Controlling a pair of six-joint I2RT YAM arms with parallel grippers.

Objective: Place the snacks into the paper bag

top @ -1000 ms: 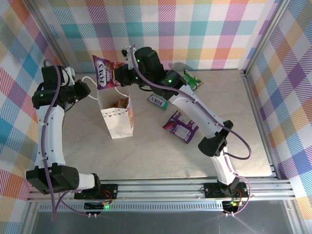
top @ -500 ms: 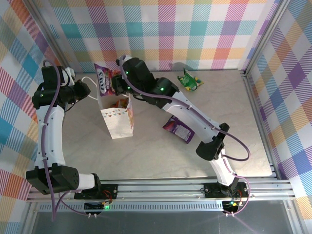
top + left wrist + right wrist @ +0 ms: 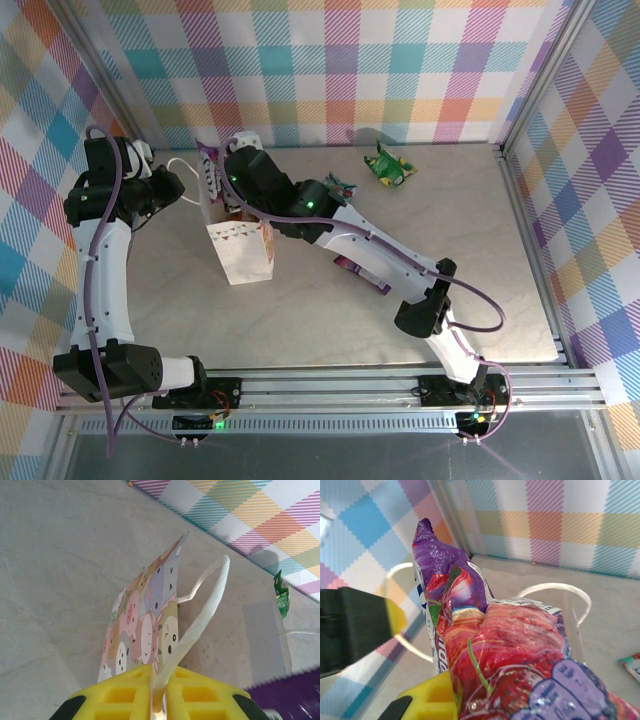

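One paper bag (image 3: 240,255) stands upright on the table (image 3: 300,320), left of centre, and four snack packets can be counted outside it from above. A purple packet (image 3: 210,168) is held on end at the far rim of the bag's mouth, a green packet (image 3: 388,168) lies near the back wall, and a teal packet (image 3: 341,186) peeks out beside the right arm. A second purple packet (image 3: 358,268) is half hidden under that arm. A patch of orange shows inside the bag, too small to name. The left fingers (image 3: 125,697) are pressed together on one white cord handle (image 3: 210,600), a grip the overhead view cannot resolve; that close view also shows the bag's animal print leaning away. The right fingers (image 3: 427,702) are clamped on the purple packet, whose red fruit print and crumpled foil appear there only as detail. Both cord loops show behind it. Whether its lower end is already inside the bag cannot be told.
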